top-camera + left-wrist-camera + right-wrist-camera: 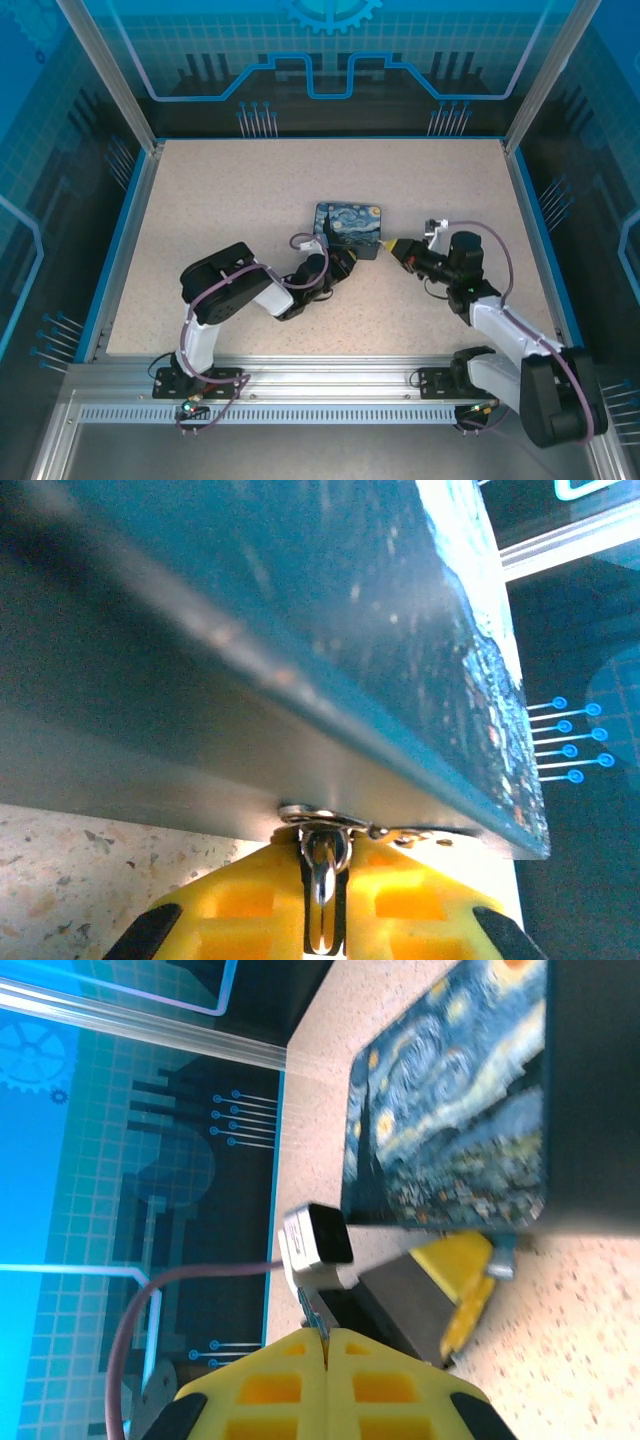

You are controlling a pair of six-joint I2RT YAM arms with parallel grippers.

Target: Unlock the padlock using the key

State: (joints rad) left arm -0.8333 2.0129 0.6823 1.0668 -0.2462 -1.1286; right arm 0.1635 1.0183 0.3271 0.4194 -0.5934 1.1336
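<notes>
The tiny metal padlock (pixel 323 878) hangs by its thin shackle from a silver hasp (pixel 318 814) on the front wall of the dark box (pixel 300 630). My left gripper (pixel 325 865) is shut on the padlock, its yellow fingers (pixel 245 900) pressed up under the box edge. In the top view that left gripper (pixel 352 262) sits at the box's near side. My right gripper (pixel 327 1338) is shut on a thin bluish key (pixel 314 1312), whose blade sticks out past the tips. The right gripper (pixel 393 246) hovers just right of the box's near right corner.
The box (pixel 348 228), with its swirly blue-and-yellow painted lid (pixel 450 1110), stands mid-table. The left arm's wrist camera (pixel 318 1245) and one yellow finger (pixel 458 1265) lie close in front of the key. Blue walls ring the speckled table (pixel 230 200).
</notes>
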